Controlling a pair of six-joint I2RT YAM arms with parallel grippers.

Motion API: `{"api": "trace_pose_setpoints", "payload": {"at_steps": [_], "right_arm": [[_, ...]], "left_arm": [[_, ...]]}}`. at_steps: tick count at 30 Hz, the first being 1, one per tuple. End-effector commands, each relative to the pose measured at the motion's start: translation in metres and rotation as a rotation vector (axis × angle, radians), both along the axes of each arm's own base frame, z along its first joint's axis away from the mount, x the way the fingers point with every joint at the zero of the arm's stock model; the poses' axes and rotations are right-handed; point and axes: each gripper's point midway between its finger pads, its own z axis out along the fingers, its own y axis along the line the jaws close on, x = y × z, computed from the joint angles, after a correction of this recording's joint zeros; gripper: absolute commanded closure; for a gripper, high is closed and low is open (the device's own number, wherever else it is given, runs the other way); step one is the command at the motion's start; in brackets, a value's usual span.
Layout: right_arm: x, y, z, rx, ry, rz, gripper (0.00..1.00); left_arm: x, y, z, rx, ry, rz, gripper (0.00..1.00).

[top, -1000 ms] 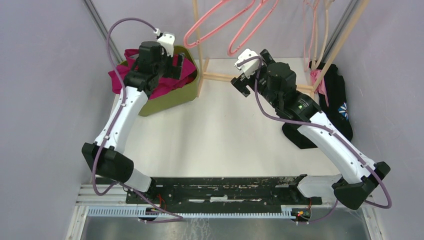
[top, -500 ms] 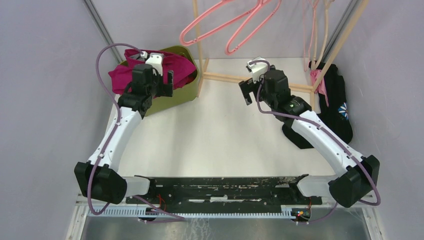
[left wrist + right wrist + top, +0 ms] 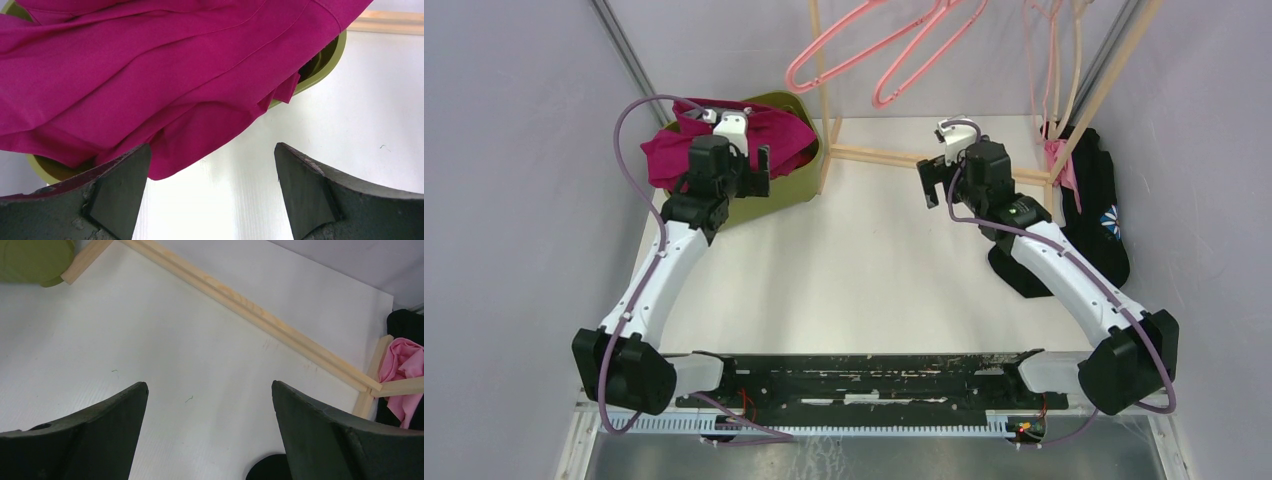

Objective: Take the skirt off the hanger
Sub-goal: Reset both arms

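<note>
The magenta skirt (image 3: 676, 150) lies bunched in the green basket (image 3: 776, 193) at the back left, off any hanger. In the left wrist view the skirt (image 3: 150, 75) spills over the basket's rim (image 3: 331, 59), one fold hanging just past my left finger. My left gripper (image 3: 746, 172) hovers open at the basket's near edge, and nothing is between its fingertips (image 3: 211, 170). Several bare pink hangers (image 3: 854, 50) hang on the rack. My right gripper (image 3: 936, 178) is open and holds nothing above the white table (image 3: 210, 405).
The rack's wooden base rail (image 3: 250, 310) crosses the table behind my right gripper, with an upright post (image 3: 822, 90) beside the basket. A black garment (image 3: 1096, 205) and a pink cloth (image 3: 402, 365) lie at the right post. Grey walls close both sides.
My left gripper has drawn back from above the basket to its near edge. My right gripper has dropped lower and shifted right. The pink hangers have swung slightly.
</note>
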Motion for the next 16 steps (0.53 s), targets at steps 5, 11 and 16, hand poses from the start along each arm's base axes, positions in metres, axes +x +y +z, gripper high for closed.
{"api": "trace_pose_setpoints", "payload": {"at_steps": [5, 11, 16], "right_arm": [[0.0087, 0.0025, 0.0138, 0.049, -0.054, -0.002, 0.00], [0.0086, -0.0003, 0.0114, 0.038, -0.054, -0.009, 0.00], [0.0089, 0.0004, 0.0127, 0.040, -0.056, -0.008, 0.00]], "left_arm": [[0.0018, -0.0002, 0.0239, -0.066, -0.093, 0.033, 0.01], [0.0006, 0.0014, 0.0225, -0.064, -0.112, 0.039, 0.00], [0.0017, 0.0049, 0.0247, -0.056, -0.119, 0.057, 0.01]]}}
